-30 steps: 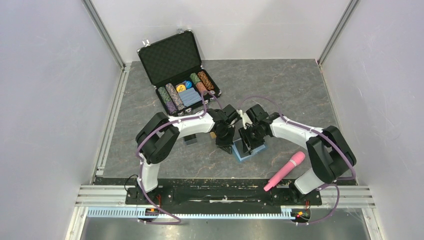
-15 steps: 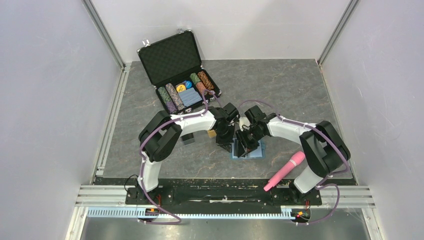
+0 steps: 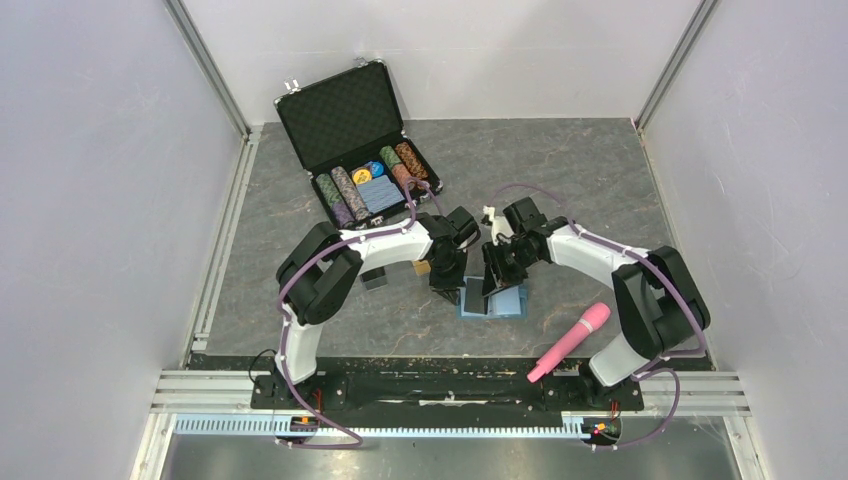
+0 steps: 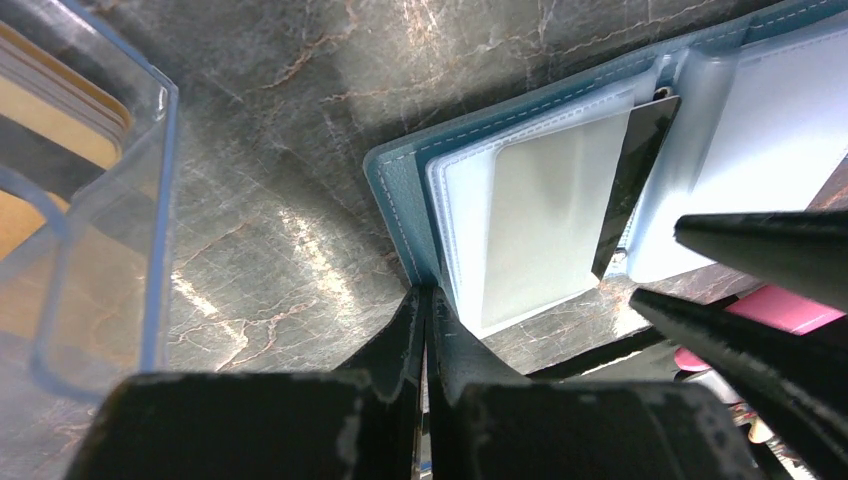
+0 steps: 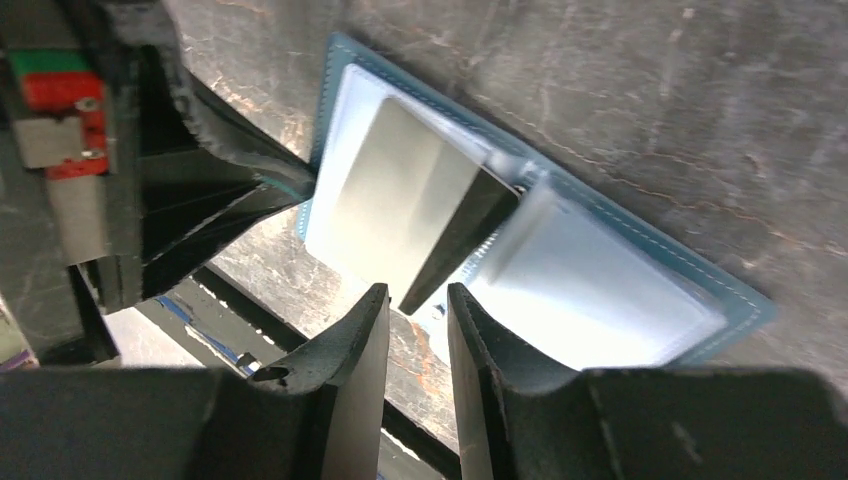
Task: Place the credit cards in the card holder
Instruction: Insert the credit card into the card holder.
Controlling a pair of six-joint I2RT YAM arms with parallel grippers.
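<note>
**A:** Which step is this?

**B:** Mid-insertion, I'd say. The holder [image 3: 512, 304] lies open on the table [image 3: 600, 190], at 12 o'clock from the arm bases. A black card [image 5: 462, 235] stands slanted at its fold, only partly inside the clear sleeve [image 4: 545, 220].

**A:** And the claws?

**B:** The left claw [image 4: 425, 300] has its fingers pressed together, tips at the holder's 9 o'clock edge. I cannot tell whether it is pinning or pinching the cover. The right claw [image 5: 411, 305] stands at a narrow gap, with the card's free corner just at that gap. It doesn't look clamped.

**A:** What next?

**B:** Likely the right claw nudges the card flat and slides it toward 9 o'clock, deeper into the sleeve, while the left keeps the cover from shifting. If the push comes in steep, the card could buckle the sleeve or pop out.

**A:** Any more to do?

**B:** Yes. Gold cards [image 4: 60, 120] sit in a clear box [image 4: 165, 200] at 9 o'clock from the holder.
</note>
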